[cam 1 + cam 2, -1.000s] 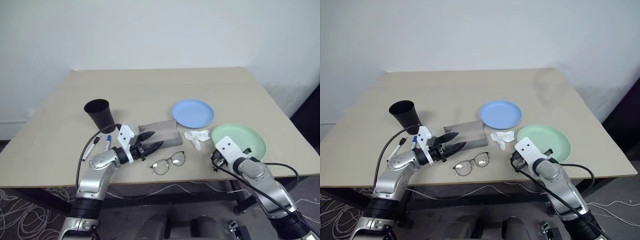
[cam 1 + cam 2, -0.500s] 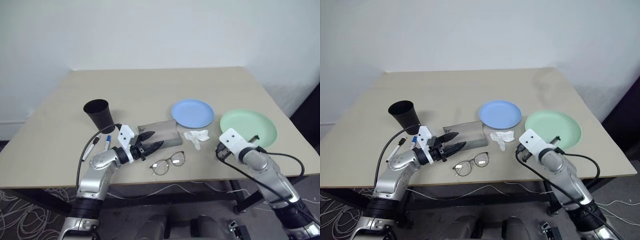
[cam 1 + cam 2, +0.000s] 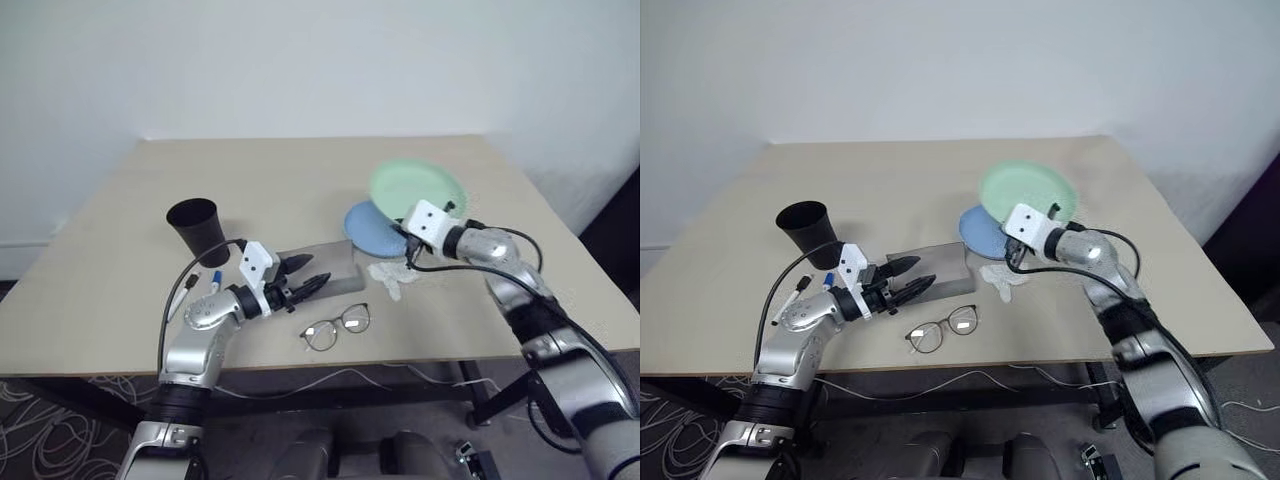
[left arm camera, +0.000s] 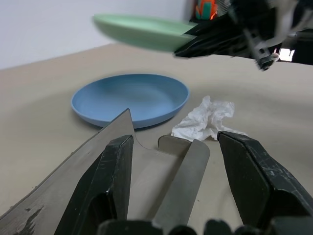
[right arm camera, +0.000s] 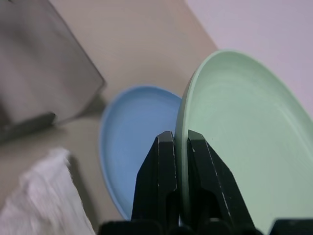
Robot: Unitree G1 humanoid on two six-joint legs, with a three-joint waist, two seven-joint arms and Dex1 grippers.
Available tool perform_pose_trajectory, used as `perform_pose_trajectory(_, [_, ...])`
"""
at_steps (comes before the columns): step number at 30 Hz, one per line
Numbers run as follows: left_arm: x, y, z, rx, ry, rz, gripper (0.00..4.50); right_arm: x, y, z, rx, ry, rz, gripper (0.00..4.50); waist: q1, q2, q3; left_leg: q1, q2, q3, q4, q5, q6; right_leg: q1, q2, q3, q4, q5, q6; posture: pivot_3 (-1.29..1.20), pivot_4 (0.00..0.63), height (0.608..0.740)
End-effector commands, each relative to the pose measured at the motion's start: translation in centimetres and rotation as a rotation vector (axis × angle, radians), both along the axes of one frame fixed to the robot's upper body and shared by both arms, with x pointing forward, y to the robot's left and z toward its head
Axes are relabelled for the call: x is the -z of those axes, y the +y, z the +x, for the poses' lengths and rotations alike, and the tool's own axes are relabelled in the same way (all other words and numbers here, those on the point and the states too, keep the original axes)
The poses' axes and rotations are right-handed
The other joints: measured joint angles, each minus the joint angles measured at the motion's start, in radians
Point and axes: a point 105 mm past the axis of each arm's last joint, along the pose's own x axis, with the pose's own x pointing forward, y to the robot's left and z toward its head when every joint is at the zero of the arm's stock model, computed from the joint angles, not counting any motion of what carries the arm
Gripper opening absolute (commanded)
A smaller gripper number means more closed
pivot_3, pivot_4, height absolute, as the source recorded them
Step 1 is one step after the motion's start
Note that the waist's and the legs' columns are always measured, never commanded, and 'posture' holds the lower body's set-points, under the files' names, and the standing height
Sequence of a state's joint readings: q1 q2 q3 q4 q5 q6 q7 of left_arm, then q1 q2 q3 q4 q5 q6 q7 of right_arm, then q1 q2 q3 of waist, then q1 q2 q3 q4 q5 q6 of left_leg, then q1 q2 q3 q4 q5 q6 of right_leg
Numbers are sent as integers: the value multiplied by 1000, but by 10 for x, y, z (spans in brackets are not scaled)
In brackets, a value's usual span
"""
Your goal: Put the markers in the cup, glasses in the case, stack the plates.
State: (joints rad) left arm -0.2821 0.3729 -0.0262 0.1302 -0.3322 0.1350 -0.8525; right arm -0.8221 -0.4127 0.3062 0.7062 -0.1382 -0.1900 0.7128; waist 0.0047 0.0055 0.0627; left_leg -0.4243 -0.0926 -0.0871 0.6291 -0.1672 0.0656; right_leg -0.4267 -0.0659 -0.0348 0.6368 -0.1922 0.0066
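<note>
My right gripper is shut on the rim of the mint green plate, holding it tilted in the air just above the light blue plate. The blue plate lies flat on the table. My left gripper stands open at the near end of the grey case; a grey flap of the case runs between its fingers without being pinched. The glasses lie in front of the case. The black cup stands at the left, with a black-capped marker and a blue-capped marker lying beside my left arm.
A crumpled white tissue lies to the right of the case, in front of the blue plate. Behind the plates stretches bare tabletop. The table's front edge runs just below the glasses.
My right gripper has lifted the green plate off the table's front right and carried it up, away and to the left, over the blue plate. The left arm has stayed put.
</note>
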Motion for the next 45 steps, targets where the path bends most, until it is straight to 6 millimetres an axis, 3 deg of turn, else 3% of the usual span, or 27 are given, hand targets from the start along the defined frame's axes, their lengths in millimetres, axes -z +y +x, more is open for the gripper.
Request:
perform_pose_trajectory(1, [-15, 1, -1, -15, -65, -11, 2891, -11, 10, 7, -69, -10, 24, 24, -1, 0, 0, 0, 0, 0, 0, 0, 0, 0, 1, 1, 0, 0, 0, 0, 0, 737])
perform_pose_trajectory(5, [-14, 5, -5, -39, -66, -11, 2891, -4, 14, 12, -71, 2, 1, 24, -2, 0, 0, 6, 0, 2, -3, 0, 0, 1, 2, 6, 1, 0, 0, 0, 0, 737])
perform_pose_trajectory(9, [-13, 7, -8, -53, -65, -11, 2891, -5, 16, 16, -58, -12, 14, 1054, -4, 1, 0, 12, -1, 4, -7, 0, 0, 1, 2, 13, 3, -1, -2, 0, 0, 737])
perform_pose_trajectory(13, [-14, 8, -9, -60, -64, -10, 2891, -13, 17, 20, -40, -54, 47, 2480, -4, 1, 0, 14, -1, 4, -8, 0, 0, 1, 6, 19, 5, 0, -4, 0, 0, 737])
perform_pose_trajectory(23, [-16, 6, -6, -51, -69, -7, 2891, -41, 0, 20, -29, -128, 125, 2480, -4, 2, 0, 15, 0, 4, -8, 1, -2, 0, 13, 23, 5, 1, -7, 0, 0, 737])
perform_pose_trajectory(27, [-16, 5, -5, -45, -68, -7, 2891, -45, -14, 5, -66, -93, 145, 2480, 0, 2, 0, 15, 0, 3, -8, 1, -2, 0, 12, 23, 4, 1, -7, 0, 0, 737])
perform_pose_trajectory(36, [-14, 3, -4, -31, -61, -5, 2891, 3, -23, -38, -49, 167, 120, 2480, -3, 2, 0, 13, 1, 4, -8, 0, -2, 0, 11, 26, 4, 1, -7, 0, 0, 737])
perform_pose_trajectory(40, [-14, 2, -4, -25, -61, -5, 2891, 27, -23, -38, 48, 282, 159, 2480, -3, 2, 0, 13, 2, 3, -7, 0, -2, 1, 10, 24, 4, 1, -7, 0, 0, 737])
perform_pose_trajectory(45, [-14, 2, -4, -22, -63, -5, 2891, 41, -20, -31, 132, 372, 196, 2480, -3, 2, 0, 13, 2, 3, -7, 0, -2, 1, 9, 23, 4, 1, -7, 0, 0, 737])
